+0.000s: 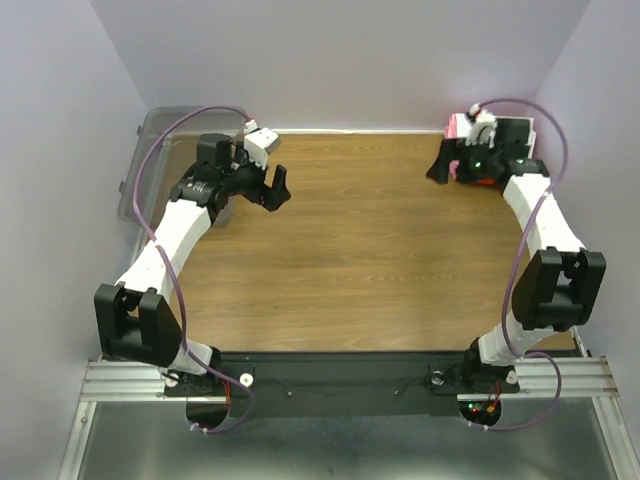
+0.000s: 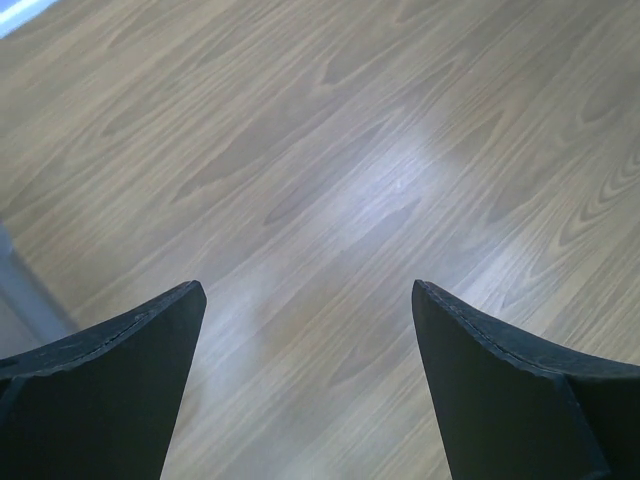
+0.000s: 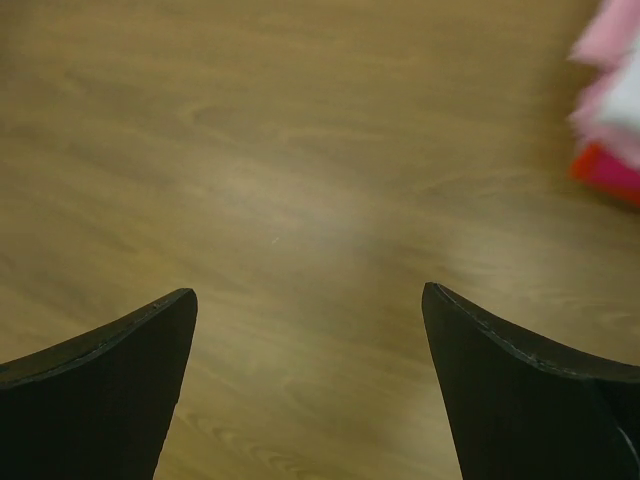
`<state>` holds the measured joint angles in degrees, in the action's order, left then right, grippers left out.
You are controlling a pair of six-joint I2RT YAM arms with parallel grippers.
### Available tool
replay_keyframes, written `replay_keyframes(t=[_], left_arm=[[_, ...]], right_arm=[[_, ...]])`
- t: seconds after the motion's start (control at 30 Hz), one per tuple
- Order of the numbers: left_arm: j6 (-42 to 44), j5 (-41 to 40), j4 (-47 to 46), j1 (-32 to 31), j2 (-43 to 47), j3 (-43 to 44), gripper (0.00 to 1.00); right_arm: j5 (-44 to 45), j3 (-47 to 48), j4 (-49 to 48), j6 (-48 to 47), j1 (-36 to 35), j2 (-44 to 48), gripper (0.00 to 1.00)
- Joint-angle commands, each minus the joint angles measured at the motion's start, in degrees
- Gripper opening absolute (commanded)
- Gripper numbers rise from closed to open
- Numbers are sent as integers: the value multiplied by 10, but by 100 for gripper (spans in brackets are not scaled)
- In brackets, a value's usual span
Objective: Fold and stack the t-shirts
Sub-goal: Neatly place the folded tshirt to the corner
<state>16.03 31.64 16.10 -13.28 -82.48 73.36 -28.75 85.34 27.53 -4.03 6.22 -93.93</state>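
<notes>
The t-shirts [image 1: 456, 125] sit in a small pile at the far right corner of the worktop [image 1: 370, 260]. The end of the right arm [image 1: 540, 215] hangs over the pile and hides most of it from above. Around the wrist I can make out the pink shirt [image 1: 455, 124] at the far side and a strip of the red shirt [image 1: 487, 182] at the near side. In the right wrist view the pile is a blur at the right edge: pink at the top, the white shirt [image 3: 628, 95] below it and red lowest. I cannot tell how neatly they lie.

The right jaws stand wide apart just left of the pile, over bare wood, with nothing between them and no cloth touching them.

The left arm [image 1: 170, 235] reaches toward the far left corner, where a clear grey bin [image 1: 150, 140] hangs past the worktop's left edge. The left jaws are spread wide as well, pointing toward the middle of the worktop. They hold nothing, and only wood grain shows beneath them. The two arms are well apart, one at each far corner.
</notes>
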Motion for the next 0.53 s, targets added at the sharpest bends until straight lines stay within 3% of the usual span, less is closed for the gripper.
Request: replay_keyframes(t=[0.0,0.2,0.37,0.5], left_arm=[[-11,-53,21,5,38,-37,96],[-8,-107,18,6,72,-117,96],[-8,-134,-1,6,95,-164,96],[-12,-154,4,7,109,-153,96]], right_arm=[[-10,-95,13,14,-59,74,100],[23,-224,13,10,-127,136,100],[35,-251,12,12,-146,168,100],[55,-242,12,6,-146,189,100]])
